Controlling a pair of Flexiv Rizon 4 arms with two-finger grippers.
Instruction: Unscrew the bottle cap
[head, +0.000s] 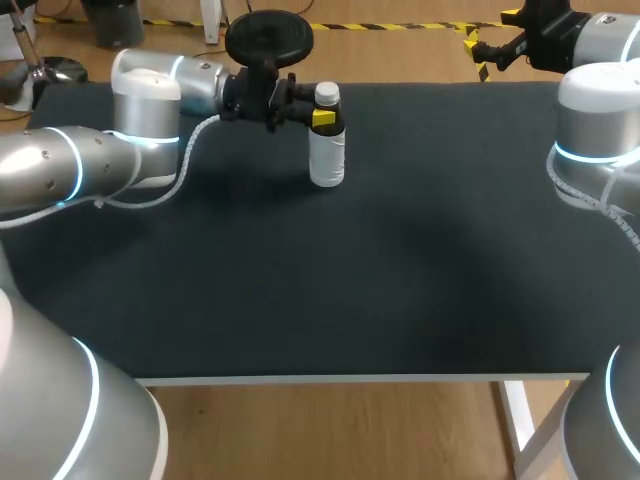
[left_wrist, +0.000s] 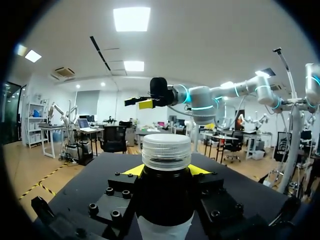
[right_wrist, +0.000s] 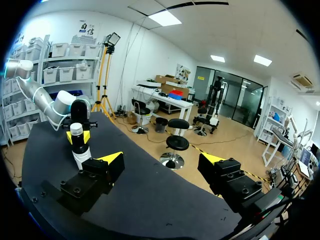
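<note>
One bottle (head: 327, 160) upright on surface (head: 400, 250), left fingers (head: 322, 118) clenched below its white cap (head: 327, 94); right fingers (right_wrist: 111, 161) spread, well away.

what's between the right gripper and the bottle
Nothing but bare table lies between the right gripper and the bottle, shown in the right wrist view.

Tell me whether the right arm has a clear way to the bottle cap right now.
Probably yes. The left gripper clamps the bottle below the cap, which stands free above the grip. The right gripper is open, off at the far corner, with only bare table between.
</note>
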